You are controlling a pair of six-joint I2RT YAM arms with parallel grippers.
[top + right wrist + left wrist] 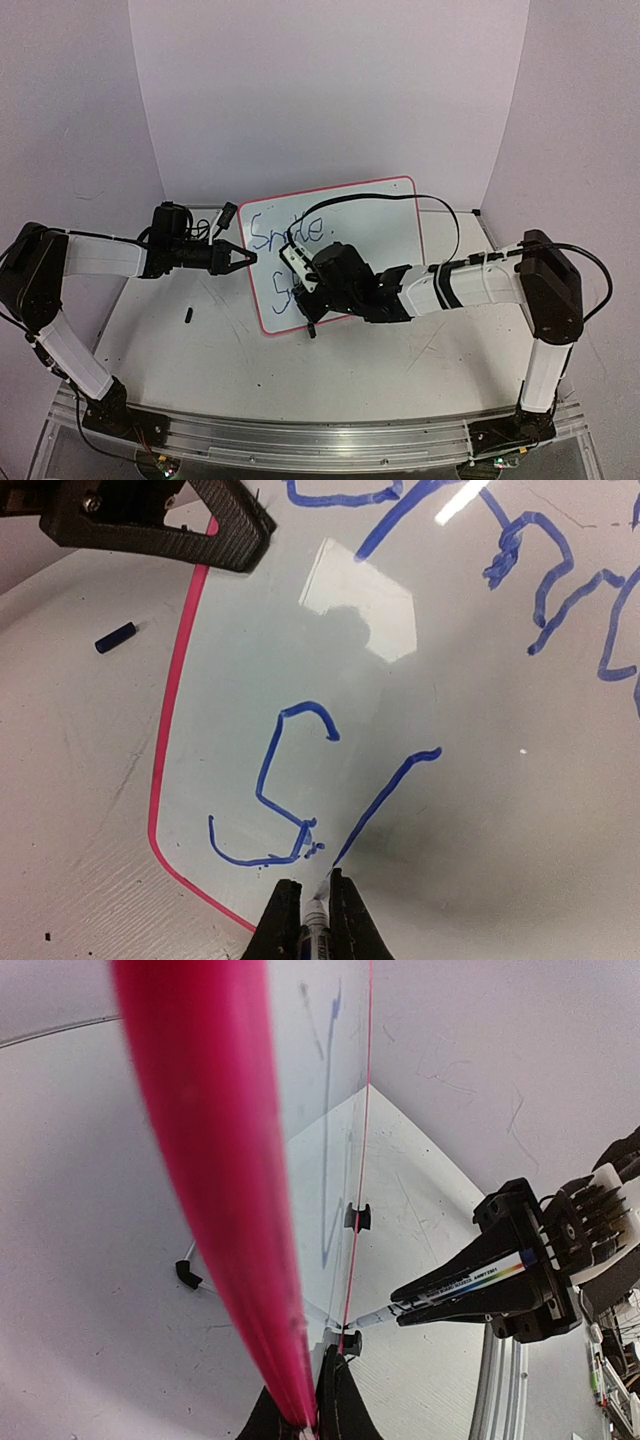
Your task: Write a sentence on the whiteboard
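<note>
The whiteboard, glossy white in a thin pink frame, stands tilted at the table's middle. It carries blue writing, "Smile." above and an "S" below. Beside that letter runs a slanted blue stroke. My left gripper is shut on the board's left frame edge, its fingers pinching it. My right gripper is shut on a marker. The marker's tip touches the board at the lower end of the slanted stroke.
A dark marker cap lies on the table left of the board, also visible as a dark cap in the right wrist view. Two black clip feet sit on the board's lower edge. A black cable arcs over the board's right side.
</note>
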